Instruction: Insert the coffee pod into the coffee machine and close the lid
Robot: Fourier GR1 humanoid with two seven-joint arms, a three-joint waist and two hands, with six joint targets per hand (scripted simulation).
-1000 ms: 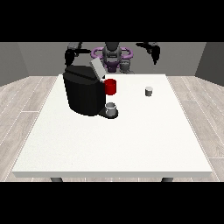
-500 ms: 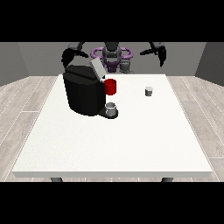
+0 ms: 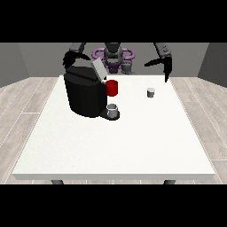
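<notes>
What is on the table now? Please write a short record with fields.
machine: black coffee machine, on the table's left part in the view
lid: raised
cup: grey cup under the spout
pod: small grey coffee pod, alone at right
red part: on machine's front
hand at the view's right: above the table's far right edge, holding nothing

Black coffee machine, white table

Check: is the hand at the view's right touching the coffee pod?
Apart. In the front view the hand at the view's right hangs above the table's far edge, with bare white table between it and the coffee pod.
</notes>
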